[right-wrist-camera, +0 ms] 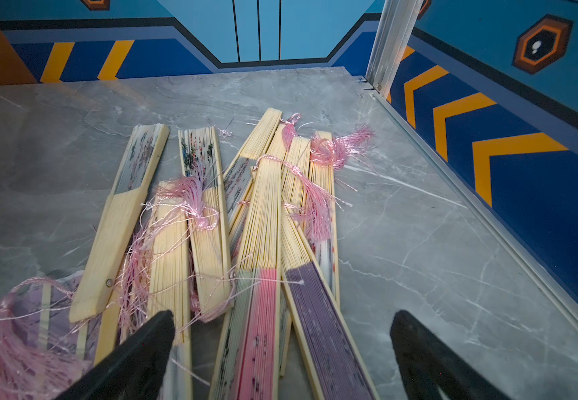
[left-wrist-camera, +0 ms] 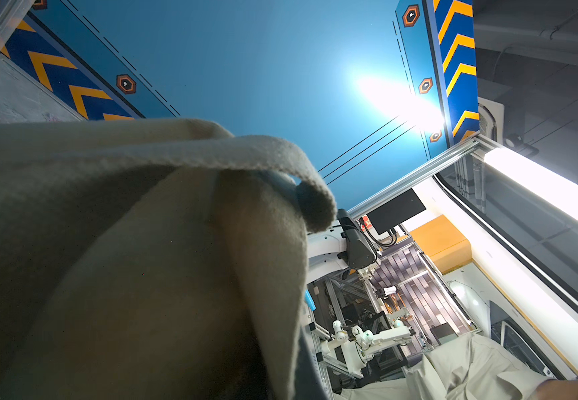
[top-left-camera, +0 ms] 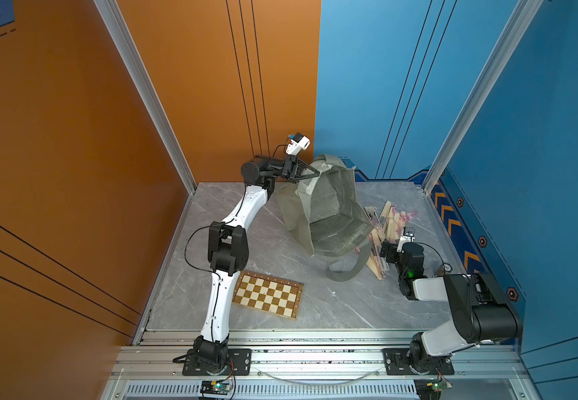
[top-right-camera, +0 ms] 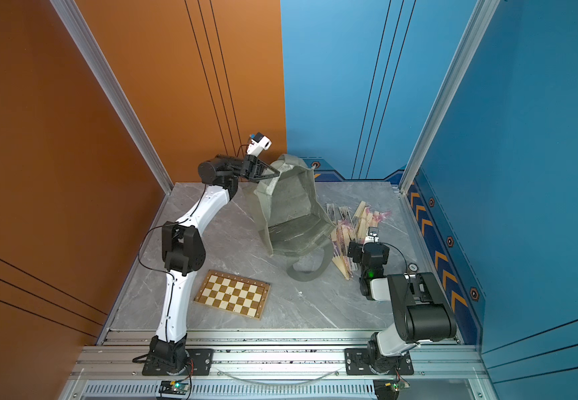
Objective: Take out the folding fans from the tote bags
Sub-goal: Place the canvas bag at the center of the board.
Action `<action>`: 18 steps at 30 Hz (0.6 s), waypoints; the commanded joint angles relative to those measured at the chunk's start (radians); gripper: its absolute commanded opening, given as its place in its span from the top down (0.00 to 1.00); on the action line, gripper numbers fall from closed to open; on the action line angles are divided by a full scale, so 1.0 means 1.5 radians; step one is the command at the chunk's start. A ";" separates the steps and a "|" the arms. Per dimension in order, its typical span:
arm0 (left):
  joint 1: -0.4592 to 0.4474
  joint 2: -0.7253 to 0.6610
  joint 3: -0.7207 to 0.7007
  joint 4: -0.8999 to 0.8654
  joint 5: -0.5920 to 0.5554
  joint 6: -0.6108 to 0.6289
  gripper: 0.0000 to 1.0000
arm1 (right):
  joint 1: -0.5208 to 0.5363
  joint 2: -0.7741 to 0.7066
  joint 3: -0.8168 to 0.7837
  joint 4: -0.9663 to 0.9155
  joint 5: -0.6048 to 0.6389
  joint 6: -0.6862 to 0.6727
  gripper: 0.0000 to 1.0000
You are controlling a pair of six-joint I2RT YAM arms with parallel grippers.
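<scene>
left tool (top-left-camera: pixel 314 172): closed on raised tote bag (top-left-camera: pixel 329 207) fabric | right tool (right-wrist-camera: pixel 284 315): open wide above folding fans (right-wrist-camera: pixel 263 214) | fans: flat on desk (top-left-camera: pixel 263 249), right of bag, long axes near-to-far

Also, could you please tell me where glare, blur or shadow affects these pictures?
Left wrist view: white glare burns out part of the blue wall, and the tote bag looms close, dim and soft. Right wrist view: the folding fans are sharp mid-frame and down to the right hand. Both top views: even light, bag interior shaded.
</scene>
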 commanded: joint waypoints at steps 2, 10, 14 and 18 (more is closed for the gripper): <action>0.003 -0.006 0.030 0.026 0.056 -0.259 1.00 | -0.002 -0.003 0.012 0.012 0.016 -0.006 0.00; 0.019 0.034 0.144 0.027 0.042 -0.229 1.00 | -0.002 -0.003 0.012 0.012 0.015 -0.006 0.00; 0.022 0.085 0.264 0.027 0.057 -0.205 1.00 | -0.002 -0.003 0.012 0.013 0.016 -0.005 0.00; 0.019 0.141 0.403 0.027 0.059 -0.197 1.00 | -0.002 -0.003 0.012 0.012 0.015 -0.005 0.00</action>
